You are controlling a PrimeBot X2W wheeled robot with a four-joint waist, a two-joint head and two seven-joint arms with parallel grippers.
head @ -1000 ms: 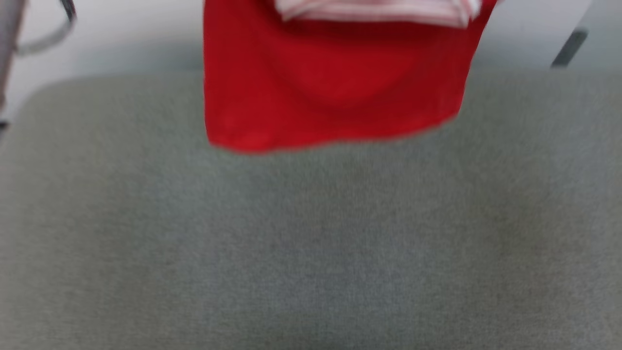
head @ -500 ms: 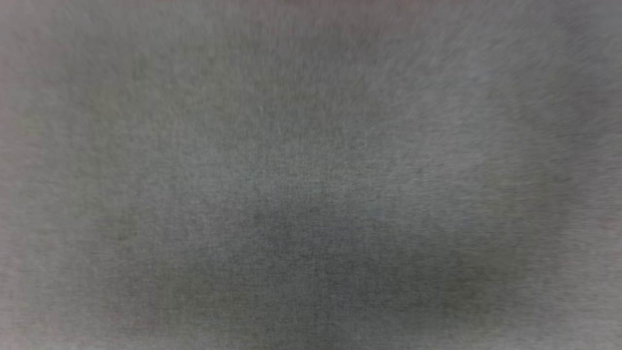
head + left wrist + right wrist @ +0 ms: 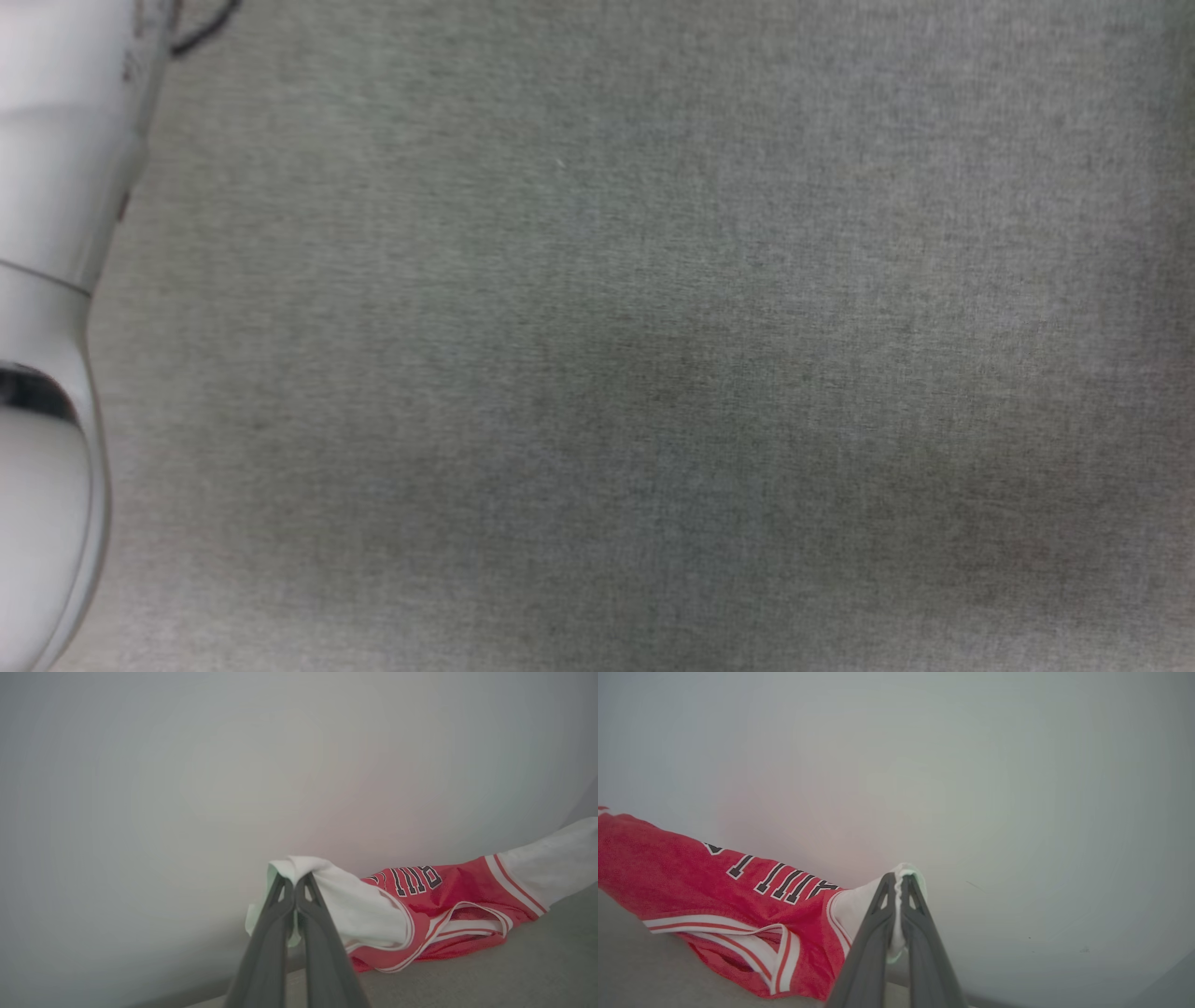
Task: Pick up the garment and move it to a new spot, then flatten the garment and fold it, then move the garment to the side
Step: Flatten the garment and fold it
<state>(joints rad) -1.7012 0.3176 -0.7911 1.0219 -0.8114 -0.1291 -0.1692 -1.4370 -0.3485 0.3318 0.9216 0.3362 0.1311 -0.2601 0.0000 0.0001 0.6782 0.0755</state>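
Head view: pale glossy forearm (image 3: pixel 51 168) at L edge, over grey woven surface (image 3: pixel 653 327), fine-grained, matte. L gripper (image 3: pixel 295 881): long dark fingers pinched tight on white sleeve of garment (image 3: pixel 434 900), cloth bunched over tips. R gripper (image 3: pixel 897 878): same, clamped on other white sleeve. Btwn them red jersey body sags in folds w/ striped trim, black lettering; lower edge rests on grey surface. Behind: plain pale wall (image 3: pixel 140 765).

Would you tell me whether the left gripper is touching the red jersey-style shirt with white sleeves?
Touching. In the left wrist view the left gripper is shut on a white sleeve fold of the red jersey-style shirt.
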